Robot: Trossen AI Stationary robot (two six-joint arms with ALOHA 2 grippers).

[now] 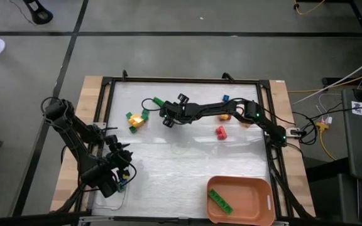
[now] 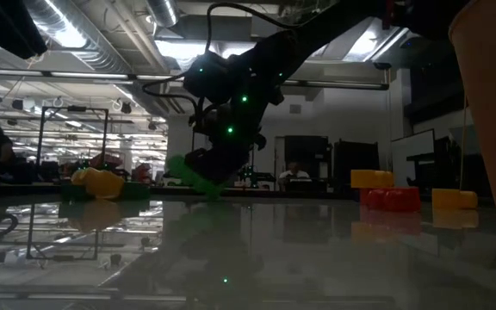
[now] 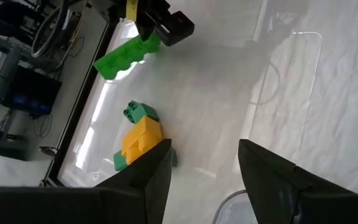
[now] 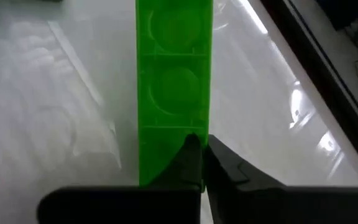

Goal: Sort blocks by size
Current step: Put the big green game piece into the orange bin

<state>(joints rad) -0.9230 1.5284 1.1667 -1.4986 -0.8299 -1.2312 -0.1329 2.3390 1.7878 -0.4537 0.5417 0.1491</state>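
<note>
High view: the right gripper (image 1: 164, 112) reaches across the far half of the desk (image 1: 181, 166), its jaws clenched on one end of a long green brick (image 1: 155, 102). Just past that brick lies a small yellow-and-green cluster (image 1: 136, 119). Back along the right arm sit a red brick (image 1: 220, 132), an orange-yellow brick (image 1: 225, 116) and a small blue one (image 1: 226, 98). An orange tray (image 1: 256, 188) at the near right corner holds one long green brick (image 1: 219, 200), so by my reading sorting has barely begun: one piece binned, one in hand, the rest loose. The left gripper (image 1: 123, 177) waits at the near left edge.

Low view: the held green brick (image 2: 192, 176) sits low, at or just above the desk surface; I cannot tell which. Yellow pieces (image 2: 99, 182) lie to one side, red (image 2: 392, 199) and yellow (image 2: 373, 178) ones to the other.

Left wrist view: its own fingers (image 3: 151, 171) stand apart, grasping nothing; the cluster (image 3: 140, 138) lies just ahead of them.

Right wrist view: the brick's hollow underside (image 4: 174, 87) extends straight ahead of the pinched fingertips (image 4: 191, 158).
</note>
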